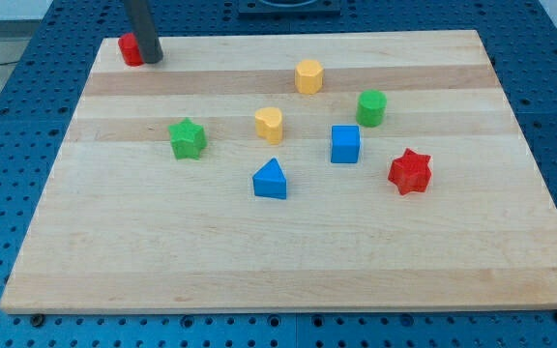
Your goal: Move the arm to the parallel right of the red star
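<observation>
The red star [410, 171] lies on the wooden board at the view's right of centre. My tip [151, 58] is at the board's top left corner, touching or just right of a red block [130, 49] that the rod partly hides. The tip is far to the left of and above the red star. A blue cube [345, 144] sits left of and slightly above the star. A green cylinder [371, 107] is above the star.
A yellow hexagonal block [308, 75] is at top centre. A yellow heart-like block [269, 124], a green star [188, 138] and a blue triangular block [271, 180] lie around the middle. The wooden board [278, 261] rests on a blue perforated table.
</observation>
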`<action>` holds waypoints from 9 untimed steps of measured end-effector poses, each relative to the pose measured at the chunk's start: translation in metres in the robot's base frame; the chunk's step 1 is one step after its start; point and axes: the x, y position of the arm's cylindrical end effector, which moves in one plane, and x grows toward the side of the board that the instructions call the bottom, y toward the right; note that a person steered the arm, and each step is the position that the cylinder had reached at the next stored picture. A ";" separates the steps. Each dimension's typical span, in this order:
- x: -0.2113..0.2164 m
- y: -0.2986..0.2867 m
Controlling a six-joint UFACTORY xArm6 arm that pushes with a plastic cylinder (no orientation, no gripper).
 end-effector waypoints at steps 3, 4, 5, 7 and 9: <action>0.048 -0.026; 0.114 -0.030; 0.188 -0.030; 0.293 0.100; 0.308 0.340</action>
